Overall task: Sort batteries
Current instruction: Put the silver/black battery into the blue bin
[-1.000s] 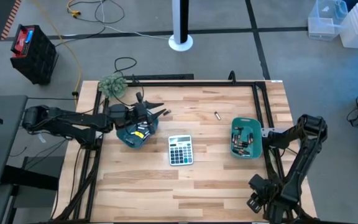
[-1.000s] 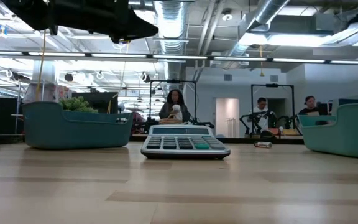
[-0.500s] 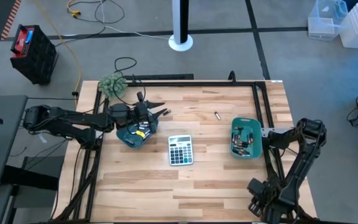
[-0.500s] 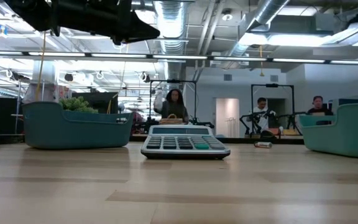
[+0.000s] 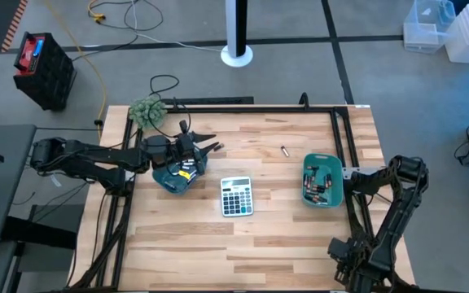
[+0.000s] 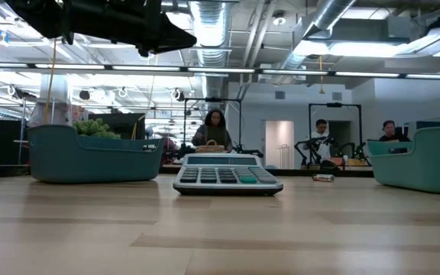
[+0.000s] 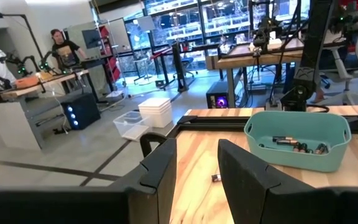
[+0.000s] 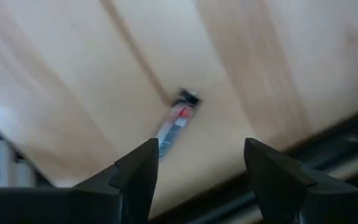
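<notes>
Two teal trays hold batteries: the left tray (image 5: 175, 174) and the right tray (image 5: 322, 184), whose cells (image 7: 294, 145) lie on its floor. One lone battery (image 5: 284, 150) lies on the wood at the far middle. My left gripper (image 7: 194, 163) hovers level above the left tray, open, with nothing between its fingers. My right gripper (image 8: 197, 165) points down over the table's near right corner, open. Below it, a battery with a red and white label (image 8: 174, 126) lies flat on the wood. The fingers are clear of it.
A grey calculator (image 5: 236, 196) lies at the table's middle between the trays. A green plant-like bundle (image 5: 146, 110) sits at the far left corner. A black frame rail (image 5: 342, 130) runs along the table's far and right sides. People sit in the room beyond (image 6: 215, 130).
My right arm's wrist has rolled a little above the near right corner; the arm has otherwise held its place. The left arm, trays and batteries have stayed put.
</notes>
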